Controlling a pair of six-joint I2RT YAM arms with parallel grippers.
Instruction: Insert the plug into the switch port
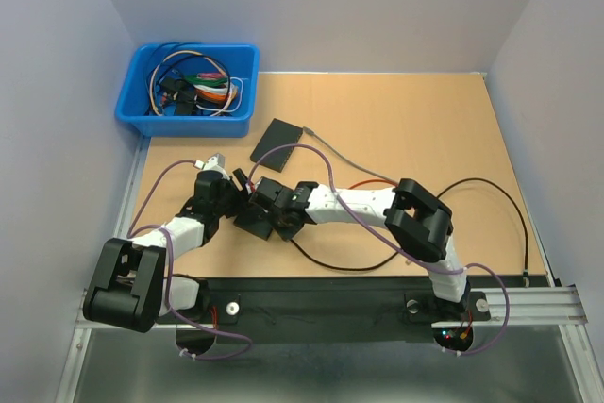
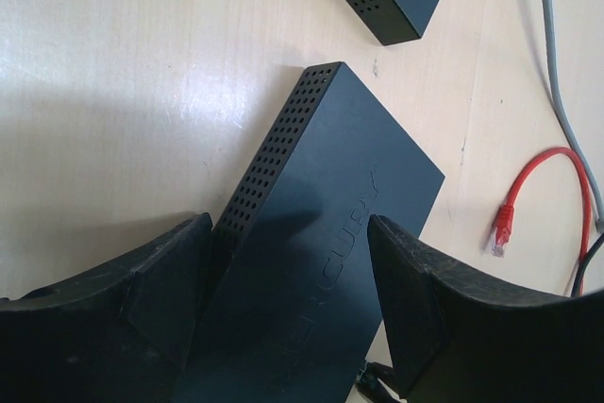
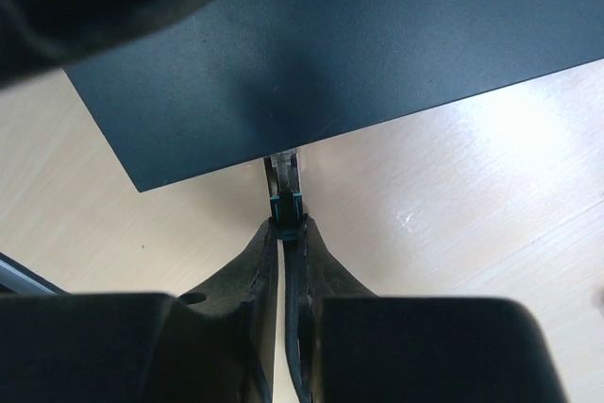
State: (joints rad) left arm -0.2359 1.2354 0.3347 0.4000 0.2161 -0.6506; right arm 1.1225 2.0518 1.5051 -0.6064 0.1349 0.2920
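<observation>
The right end effector (image 3: 286, 231) is pinched together on the plug (image 3: 285, 197), whose tip is held at frame centre against the lower edge of the switch (image 3: 359, 54). The left end effector (image 2: 291, 233) is open over the switch, low in its frame, on the surface (image 2: 113, 92).

Bright, even light, soft shadows, foregrnd blurry

black switch (image 2: 321, 233) flat, plug (image 3: 284, 186) at its edge
</observation>
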